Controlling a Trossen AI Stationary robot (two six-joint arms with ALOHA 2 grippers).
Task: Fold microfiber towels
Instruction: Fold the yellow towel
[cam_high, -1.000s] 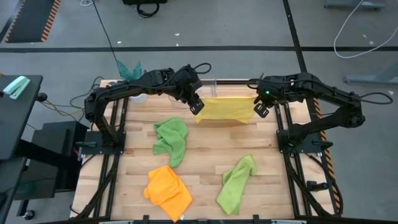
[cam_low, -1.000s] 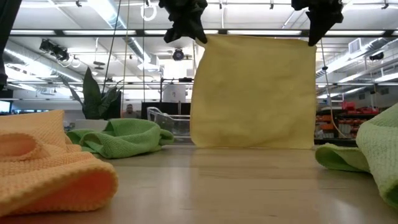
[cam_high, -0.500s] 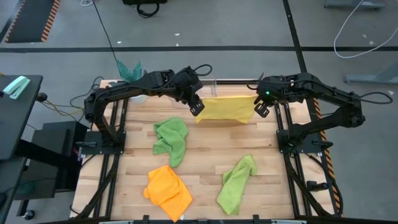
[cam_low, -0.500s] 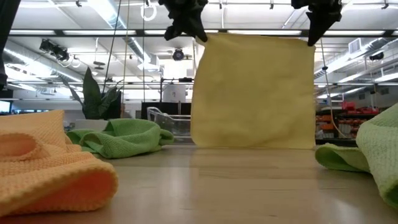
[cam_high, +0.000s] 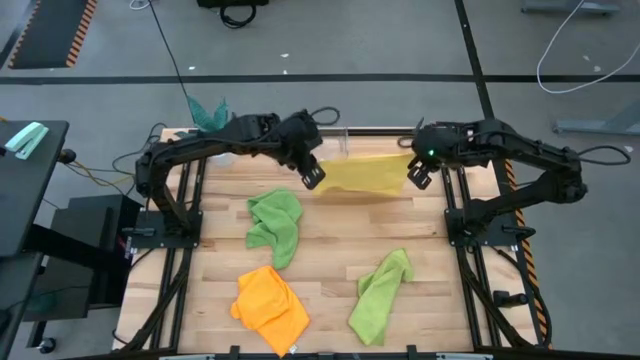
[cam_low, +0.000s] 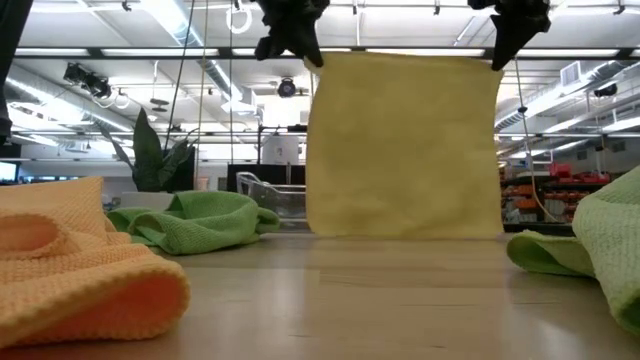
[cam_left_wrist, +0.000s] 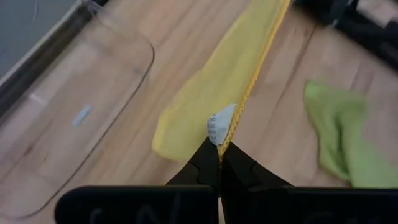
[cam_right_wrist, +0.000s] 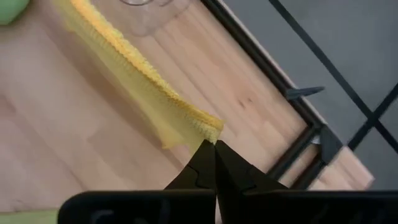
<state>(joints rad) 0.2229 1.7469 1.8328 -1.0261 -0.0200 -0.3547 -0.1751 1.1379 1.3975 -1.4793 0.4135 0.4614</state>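
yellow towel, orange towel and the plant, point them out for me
yellow towel (cam_low: 405, 145), low view, middle of the hanging sheet
orange towel (cam_high: 270, 305), high view, centre of the crumpled heap
plant (cam_low: 158, 155), low view, its leaves

Hanging towel (cam_high: 365, 172) spans between left end effector (cam_high: 312, 176) and right end effector (cam_high: 419, 174), above the tabletop (cam_high: 330, 250) near its far edge. Three crumpled towels lie nearer: one (cam_high: 274, 225) left of centre, one (cam_high: 270, 305) at the near-left, one (cam_high: 380, 295) near-right.
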